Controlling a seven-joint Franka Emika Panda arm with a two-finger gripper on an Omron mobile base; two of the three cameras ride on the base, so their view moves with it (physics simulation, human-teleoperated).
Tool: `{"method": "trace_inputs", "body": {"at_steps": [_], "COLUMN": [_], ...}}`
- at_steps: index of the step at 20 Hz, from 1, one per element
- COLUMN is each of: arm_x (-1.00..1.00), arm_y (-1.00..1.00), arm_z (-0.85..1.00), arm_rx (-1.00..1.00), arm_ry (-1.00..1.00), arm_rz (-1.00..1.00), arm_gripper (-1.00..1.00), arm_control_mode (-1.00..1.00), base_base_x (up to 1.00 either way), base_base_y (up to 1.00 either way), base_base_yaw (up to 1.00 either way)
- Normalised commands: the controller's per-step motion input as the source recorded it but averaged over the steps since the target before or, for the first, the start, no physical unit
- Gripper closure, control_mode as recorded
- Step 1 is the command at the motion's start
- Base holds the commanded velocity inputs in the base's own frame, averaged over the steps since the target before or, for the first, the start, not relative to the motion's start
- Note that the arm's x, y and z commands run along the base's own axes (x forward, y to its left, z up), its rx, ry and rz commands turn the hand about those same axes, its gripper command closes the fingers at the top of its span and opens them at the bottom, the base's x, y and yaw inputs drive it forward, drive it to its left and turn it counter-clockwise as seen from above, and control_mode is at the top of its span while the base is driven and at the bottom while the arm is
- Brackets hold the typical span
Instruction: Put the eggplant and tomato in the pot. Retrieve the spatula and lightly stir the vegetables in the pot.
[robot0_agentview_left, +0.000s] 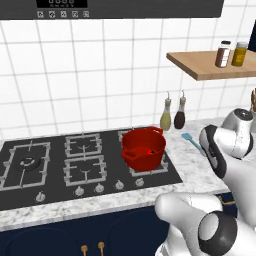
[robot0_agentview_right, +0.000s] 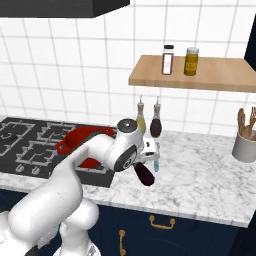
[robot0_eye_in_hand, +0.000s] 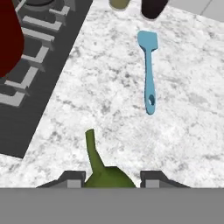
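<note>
The red pot (robot0_agentview_left: 144, 147) stands on the right front burner of the hob, also seen behind my arm in the right base view (robot0_agentview_right: 75, 139). My gripper (robot0_eye_in_hand: 111, 178) hangs over the marble counter right of the hob, shut on the eggplant (robot0_agentview_right: 144, 173). The eggplant's dark purple body points down toward the counter, and its green stem (robot0_eye_in_hand: 93, 151) sticks out between the fingers. The light-blue spatula (robot0_eye_in_hand: 148, 72) lies flat on the counter just beyond the gripper, blade toward the wall, and shows as well in the left base view (robot0_agentview_left: 191, 140).
Two oil bottles (robot0_agentview_left: 165, 117) (robot0_agentview_left: 180, 116) stand against the wall behind the spatula. A wooden shelf (robot0_agentview_right: 200, 72) with two jars hangs above the counter. A white utensil holder (robot0_agentview_right: 246, 145) sits at the far right. The hob's grates (robot0_eye_in_hand: 26, 78) border the counter.
</note>
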Motion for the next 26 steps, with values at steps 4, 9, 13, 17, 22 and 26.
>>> {"method": "trace_inputs", "body": {"at_steps": [4, 9, 13, 17, 22, 26], "arm_x": [-0.07, 0.00, 0.08, 0.41, 0.85, 0.85], "arm_y": [1.00, 0.95, 0.92, 0.76, 0.77, 0.61], "arm_z": [1.00, 1.00, 0.99, 0.67, 0.04, -0.56], "arm_rx": [0.01, 0.13, 0.14, 0.15, 0.12, 0.03], "arm_ry": [-0.19, -0.07, -0.01, -0.05, -0.01, 0.02], "arm_rz": [0.05, 0.09, 0.08, 0.10, 0.08, 0.04], "arm_gripper": [1.00, 1.00, 1.00, 1.00, 1.00, 1.00], "arm_control_mode": [-1.00, -1.00, -1.00, -1.00, -1.00, -1.00], "base_base_x": [0.00, 0.00, 0.00, 0.00, 0.00, 0.00], "base_base_y": [0.00, 0.00, 0.00, 0.00, 0.00, 0.00], "base_base_yaw": [0.00, 0.00, 0.00, 0.00, 0.00, 0.00]}}
